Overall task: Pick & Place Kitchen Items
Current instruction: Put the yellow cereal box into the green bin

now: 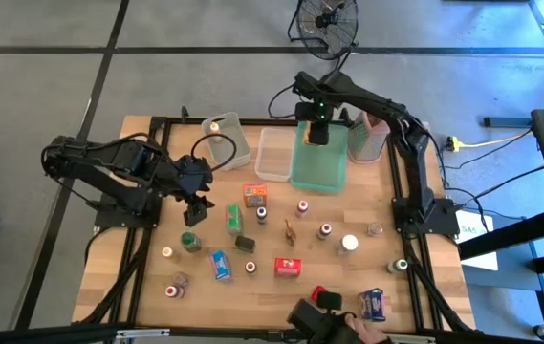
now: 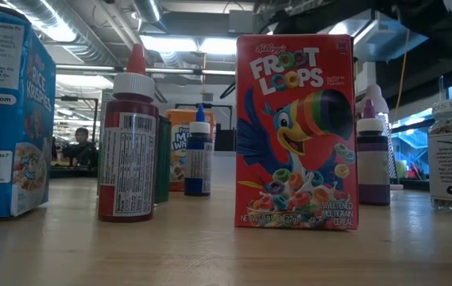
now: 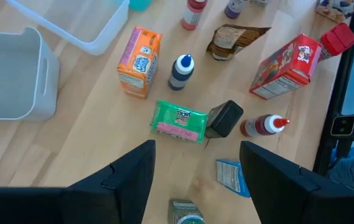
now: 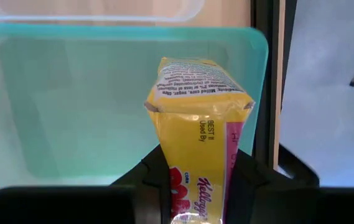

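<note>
The teal tray (image 1: 320,164) lies bare beneath the right gripper (image 1: 318,134), whose fingers clamp a yellow box (image 4: 196,134); nothing blocks a straight descent. A clear bin (image 1: 272,154) sits just beside the tray on one side, a tall grey container (image 1: 367,136) on the other. Under the open left gripper (image 1: 194,205), a green packet (image 3: 179,120) and a black box (image 3: 224,118) appear to touch, leaving little finger room between; bare wood (image 3: 89,124) lies toward the grey bin (image 3: 12,74).

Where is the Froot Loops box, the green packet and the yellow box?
Froot Loops box (image 2: 296,131), low view, front face.
Green packet (image 3: 178,121), left wrist view, top face.
Yellow box (image 4: 199,121), right wrist view, top end.
</note>
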Controlling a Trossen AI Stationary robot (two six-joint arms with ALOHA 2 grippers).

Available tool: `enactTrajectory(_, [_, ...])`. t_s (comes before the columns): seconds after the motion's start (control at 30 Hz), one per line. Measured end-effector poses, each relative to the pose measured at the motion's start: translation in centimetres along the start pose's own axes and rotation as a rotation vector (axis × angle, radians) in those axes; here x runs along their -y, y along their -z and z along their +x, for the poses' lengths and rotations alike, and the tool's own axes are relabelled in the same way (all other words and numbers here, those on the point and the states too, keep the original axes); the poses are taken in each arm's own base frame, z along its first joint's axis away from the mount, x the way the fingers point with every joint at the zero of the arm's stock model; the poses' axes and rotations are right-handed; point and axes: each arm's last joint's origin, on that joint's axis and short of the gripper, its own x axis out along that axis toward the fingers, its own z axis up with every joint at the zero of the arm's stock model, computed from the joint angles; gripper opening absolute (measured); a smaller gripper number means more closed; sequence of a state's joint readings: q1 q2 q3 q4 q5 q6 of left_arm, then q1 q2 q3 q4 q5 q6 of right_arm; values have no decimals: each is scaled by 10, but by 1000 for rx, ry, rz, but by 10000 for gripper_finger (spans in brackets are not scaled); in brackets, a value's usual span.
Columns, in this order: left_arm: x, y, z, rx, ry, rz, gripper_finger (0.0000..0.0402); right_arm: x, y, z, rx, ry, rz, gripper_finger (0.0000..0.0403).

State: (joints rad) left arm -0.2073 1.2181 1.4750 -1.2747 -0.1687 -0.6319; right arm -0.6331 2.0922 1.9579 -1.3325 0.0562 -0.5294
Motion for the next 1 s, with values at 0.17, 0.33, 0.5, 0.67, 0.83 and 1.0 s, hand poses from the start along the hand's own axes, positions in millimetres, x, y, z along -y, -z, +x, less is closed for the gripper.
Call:
enactTrajectory(0.17, [0, 0, 0, 9, -10, -13, 229, 5, -4, 1, 40, 28, 5, 95])
enactTrajectory(0.33, [1, -2, 0, 27, -5, -21, 230, 7, -4, 2, 48, 34, -7, 95])
enactTrajectory(0.5, [1, -2, 0, 32, -5, -25, 228, 8, -6, 8, 38, 35, -10, 95])
enactTrajectory(0.67, [1, -3, 0, 42, -6, -37, 230, 12, -7, 21, -1, 27, -4, 95])
enactTrajectory(0.83, [1, -3, 0, 46, -6, -46, 228, 13, -8, 31, -37, 42, -4, 95])
enactTrajectory(1.0, [1, -4, 0, 48, -4, -59, 230, 14, -10, 32, -23, 41, -7, 99])
